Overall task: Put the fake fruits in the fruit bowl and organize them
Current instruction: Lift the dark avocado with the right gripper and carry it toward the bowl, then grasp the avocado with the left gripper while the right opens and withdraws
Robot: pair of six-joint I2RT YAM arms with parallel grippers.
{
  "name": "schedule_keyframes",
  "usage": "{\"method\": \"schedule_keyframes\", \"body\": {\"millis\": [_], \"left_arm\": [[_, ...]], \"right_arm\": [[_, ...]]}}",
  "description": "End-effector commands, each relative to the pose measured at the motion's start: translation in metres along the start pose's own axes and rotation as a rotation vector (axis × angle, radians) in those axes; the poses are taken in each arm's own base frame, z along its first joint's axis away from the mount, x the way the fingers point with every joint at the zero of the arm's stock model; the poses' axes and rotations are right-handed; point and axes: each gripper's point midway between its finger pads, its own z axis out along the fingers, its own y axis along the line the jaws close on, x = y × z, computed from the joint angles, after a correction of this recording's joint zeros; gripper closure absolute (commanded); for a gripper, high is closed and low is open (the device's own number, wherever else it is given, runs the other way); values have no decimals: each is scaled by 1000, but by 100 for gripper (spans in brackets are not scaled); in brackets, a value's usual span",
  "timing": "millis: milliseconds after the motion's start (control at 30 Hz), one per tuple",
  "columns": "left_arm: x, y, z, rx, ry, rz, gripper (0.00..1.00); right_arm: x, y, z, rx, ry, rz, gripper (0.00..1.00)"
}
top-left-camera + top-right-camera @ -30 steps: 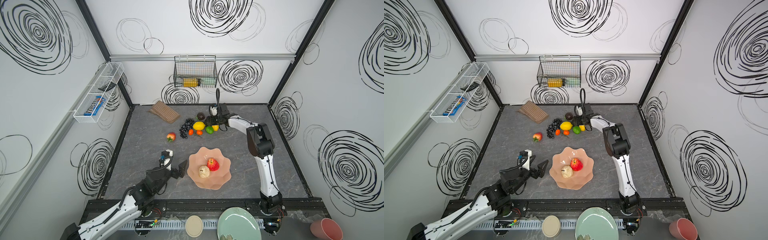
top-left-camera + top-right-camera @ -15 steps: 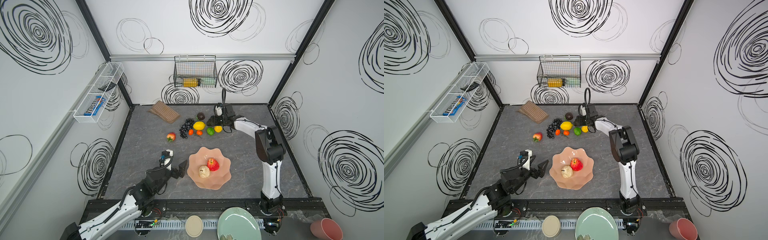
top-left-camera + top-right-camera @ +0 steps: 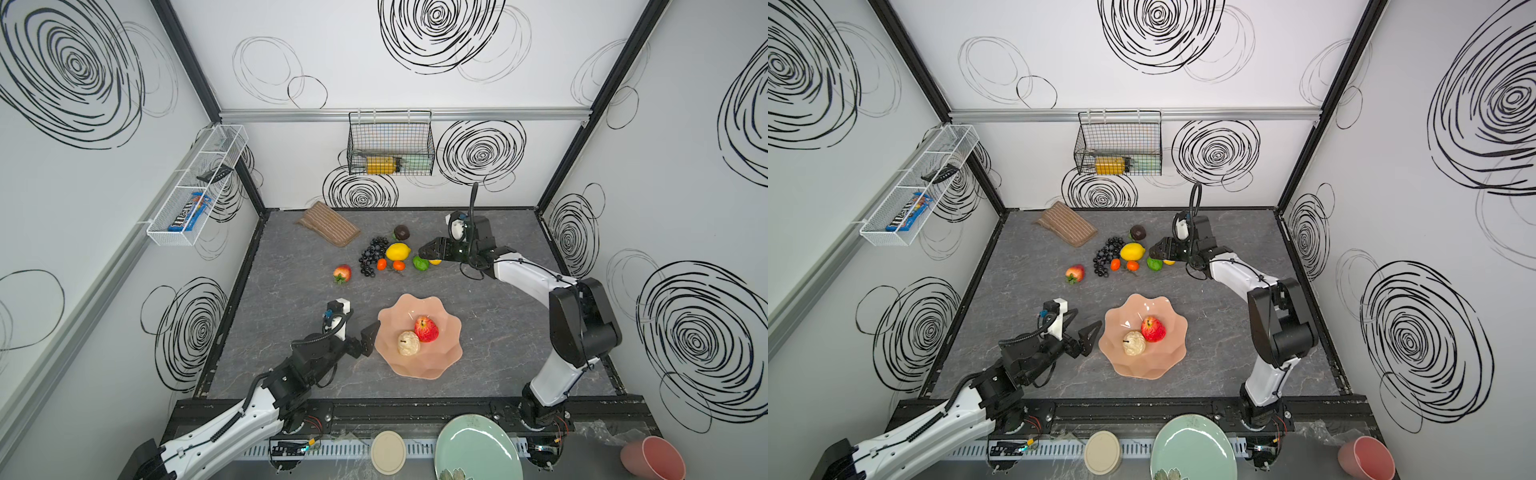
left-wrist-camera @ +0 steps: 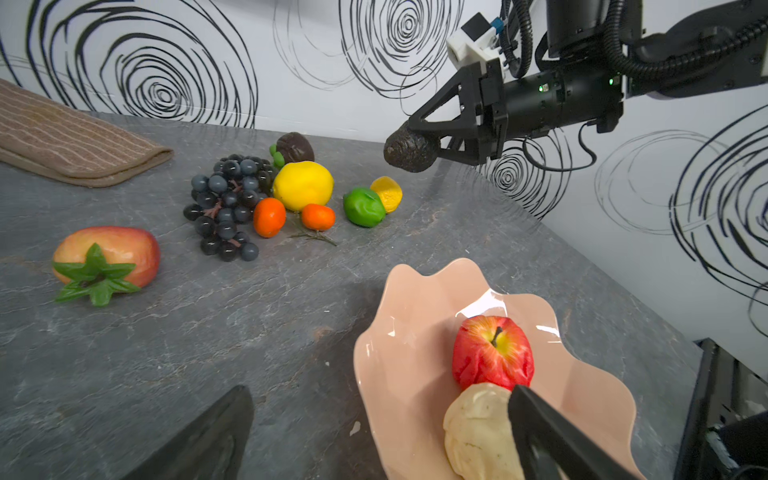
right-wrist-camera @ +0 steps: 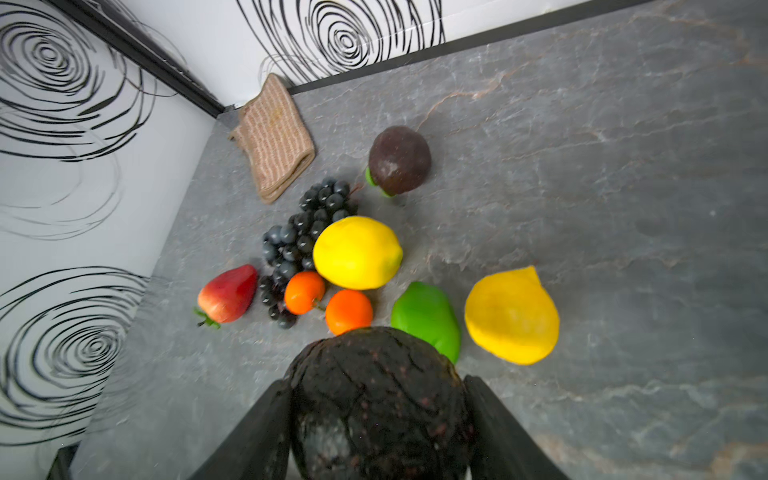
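Above the far fake fruits (image 3: 398, 252), the right tool (image 5: 374, 395) has raised a dark avocado (image 4: 409, 151), firmly grasped, off the counter (image 3: 291, 291). The fruit bowl (image 3: 440, 365) likely comes next. The left tool (image 3: 1084, 328) hangs released.

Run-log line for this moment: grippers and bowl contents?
right gripper: shut on dark avocado, above table | left gripper: open, at fruit bowl edge | in bowl: red apple, beige fruit
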Motion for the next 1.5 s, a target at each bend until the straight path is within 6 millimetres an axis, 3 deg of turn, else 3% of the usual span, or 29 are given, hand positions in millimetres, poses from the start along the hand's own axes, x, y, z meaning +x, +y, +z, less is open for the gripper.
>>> {"method": "schedule_keyframes", "body": {"millis": [0, 233, 367, 533, 867, 1133, 1467], "left_arm": [[-25, -21, 1, 107, -106, -1, 0], [-54, -49, 13, 182, -211, 60, 1], [-62, -77, 24, 257, -246, 138, 2], [-59, -110, 30, 313, -283, 281, 2], [-57, -128, 45, 304, -290, 335, 4], [-49, -143, 51, 341, -262, 352, 13], [-41, -150, 55, 370, -233, 359, 34]], "right_arm": [[9, 31, -24, -116, 6, 21, 36], [52, 63, -67, -206, 28, 24, 36], [76, 90, -87, -281, 49, 7, 36], [94, 113, -108, -347, 55, 0, 37], [137, 129, -128, -431, 123, 10, 38], [149, 147, -137, -486, 132, -5, 37], [151, 153, -138, -493, 128, -11, 37]]}}
